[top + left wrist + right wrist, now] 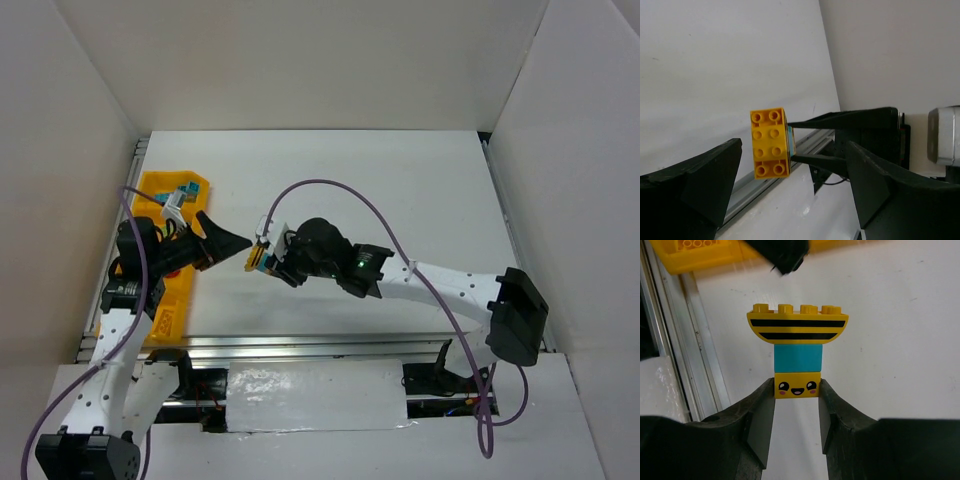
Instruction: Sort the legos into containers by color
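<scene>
Slip risk: right gripper (796, 389) pinches lego clump (797, 330) by one end; wide-open left gripper (233, 243) pulling could dislodge it.

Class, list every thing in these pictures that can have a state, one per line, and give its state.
right gripper: shut on the lego clump.
left gripper: open, jaws wide apart, facing the clump, holding nothing.
lego clump: three bricks stuck together, striped yellow, teal, smiley yellow; held in the air by the smiley brick.
tray: lying flat, a few legos near its far end.
</scene>
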You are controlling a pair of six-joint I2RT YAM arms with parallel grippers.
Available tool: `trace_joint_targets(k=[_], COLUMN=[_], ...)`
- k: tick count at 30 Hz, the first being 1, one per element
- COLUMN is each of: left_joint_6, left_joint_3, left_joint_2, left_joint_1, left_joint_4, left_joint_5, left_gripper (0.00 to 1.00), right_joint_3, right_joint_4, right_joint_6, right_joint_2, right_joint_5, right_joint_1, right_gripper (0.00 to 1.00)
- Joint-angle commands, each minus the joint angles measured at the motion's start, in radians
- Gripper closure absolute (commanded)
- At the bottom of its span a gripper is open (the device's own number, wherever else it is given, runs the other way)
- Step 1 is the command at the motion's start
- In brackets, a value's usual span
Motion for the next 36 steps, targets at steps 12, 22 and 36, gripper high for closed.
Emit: trace_joint_targets(k=[12,22,36], left_joint_6=[-0.032,-0.021,-0.007], left_joint_3=[0.009,0.017,0.053], left_joint_2=[-0.021,0.026,-0.019], left_joint_1=[-0.162,-0.180,-0.183], left_joint_4=[-0.009,0.019,0.077], left_joint_5=[-0.043,-0.030,-0.025], left_gripper=[0.14,0.75,1.00], right_joint_3=[0.037,0.008,-0.070], right_joint_4=[0.059,0.121,0.187], right_joint_6=[0.019,0.012,0.161], right_joint_2=[-0.081,-0.087,-0.168], right_joint_5=[0.083,0.075,-0.045], right_joint_1=[0.056,0.084,0.018], right_gripper=[1.00,1.00,0.00])
